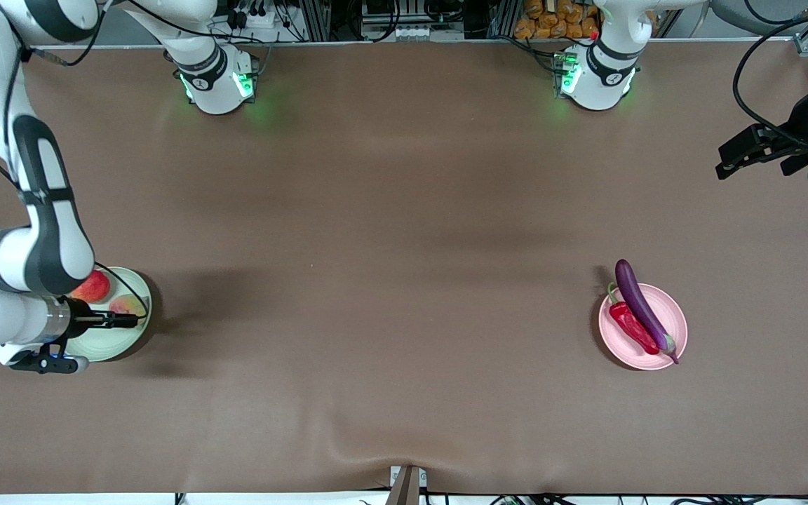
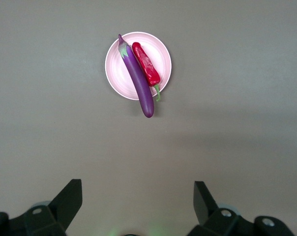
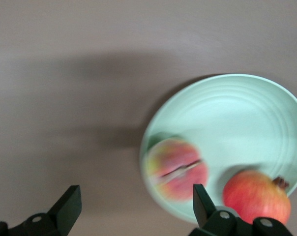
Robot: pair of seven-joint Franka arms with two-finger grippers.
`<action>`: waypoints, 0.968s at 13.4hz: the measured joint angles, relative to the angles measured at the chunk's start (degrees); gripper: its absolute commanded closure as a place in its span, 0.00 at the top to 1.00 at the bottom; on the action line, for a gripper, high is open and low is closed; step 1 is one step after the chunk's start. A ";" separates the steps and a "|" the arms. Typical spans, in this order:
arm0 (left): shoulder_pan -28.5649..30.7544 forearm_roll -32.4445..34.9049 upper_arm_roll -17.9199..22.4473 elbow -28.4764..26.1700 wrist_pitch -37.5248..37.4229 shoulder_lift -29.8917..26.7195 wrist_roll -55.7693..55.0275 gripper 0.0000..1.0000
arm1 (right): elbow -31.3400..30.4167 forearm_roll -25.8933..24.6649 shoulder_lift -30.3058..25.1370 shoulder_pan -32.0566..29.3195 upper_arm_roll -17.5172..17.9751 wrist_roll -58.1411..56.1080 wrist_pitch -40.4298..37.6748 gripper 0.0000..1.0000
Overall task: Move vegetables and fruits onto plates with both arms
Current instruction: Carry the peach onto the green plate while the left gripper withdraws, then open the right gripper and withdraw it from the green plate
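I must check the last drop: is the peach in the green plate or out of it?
In. The peach lies on the green plate beside the red fruit, free below the right hand's open fingers.

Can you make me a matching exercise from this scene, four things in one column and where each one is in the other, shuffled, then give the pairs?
Things:
1. eggplant
2. peach-like fruit
3. left tool
4. right tool

Places or states:
A. open, over the green plate
B. on the pink plate, beside the chili pepper
C. open, over bare table at the left arm's end
D. on the green plate, near the apple-like fruit

Pairs: 1-B, 2-D, 3-C, 4-A
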 measured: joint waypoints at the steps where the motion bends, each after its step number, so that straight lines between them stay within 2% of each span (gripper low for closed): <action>1: 0.00 0.00 -0.01 -0.02 -0.13 -0.10 0.00 1.00 | 0.79 0.07 -2.50 0.23 2.07 0.19 -2.33 1.00; 4: 0.00 0.01 -0.04 -0.02 -0.51 -0.47 0.00 1.00 | 4.07 0.21 -8.74 1.08 6.76 0.36 -8.41 1.00; 8: -0.01 0.12 -0.53 -0.04 -1.01 -0.62 0.00 1.00 | 14.11 0.26 -10.97 5.53 6.85 0.37 -21.02 1.00; 9: -0.01 0.16 -0.57 -0.06 -1.10 -0.63 0.00 1.00 | 15.30 0.27 -11.64 7.66 5.22 0.38 -22.29 1.00; 13: 0.00 0.25 -0.62 -0.08 -1.15 -0.66 0.00 1.00 | 16.38 0.49 -15.29 18.32 -5.46 0.41 -24.96 1.00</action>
